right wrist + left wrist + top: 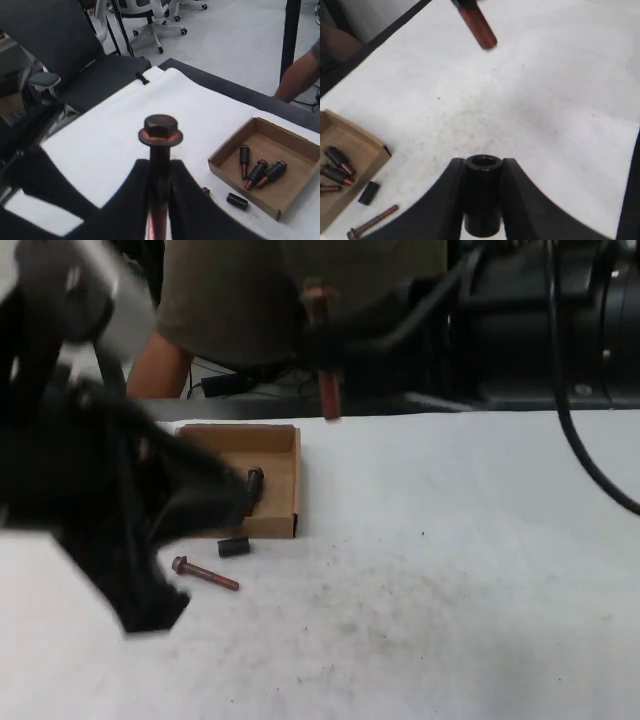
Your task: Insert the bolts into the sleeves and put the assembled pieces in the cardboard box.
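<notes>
My left gripper [482, 166] is shut on a black sleeve [481, 200], held above the white bench with its bore facing up. Farther off hangs a copper bolt [479, 27], shank down, and my right gripper [160, 167] is shut on its shank below the hex head [160, 131]. In the high view that bolt [328, 390] hangs at the back centre, above the bench's far edge. The cardboard box [296, 480] sits at the back left with three assembled pieces [260, 172] inside. A loose sleeve [233, 547] and a loose bolt [205, 573] lie just in front of the box.
The left arm [110, 500] looms large and dark over the bench's left side, partly covering the box. A black cable [585, 455] hangs over the back right. Office chairs [75, 55] stand beyond the bench's edge.
</notes>
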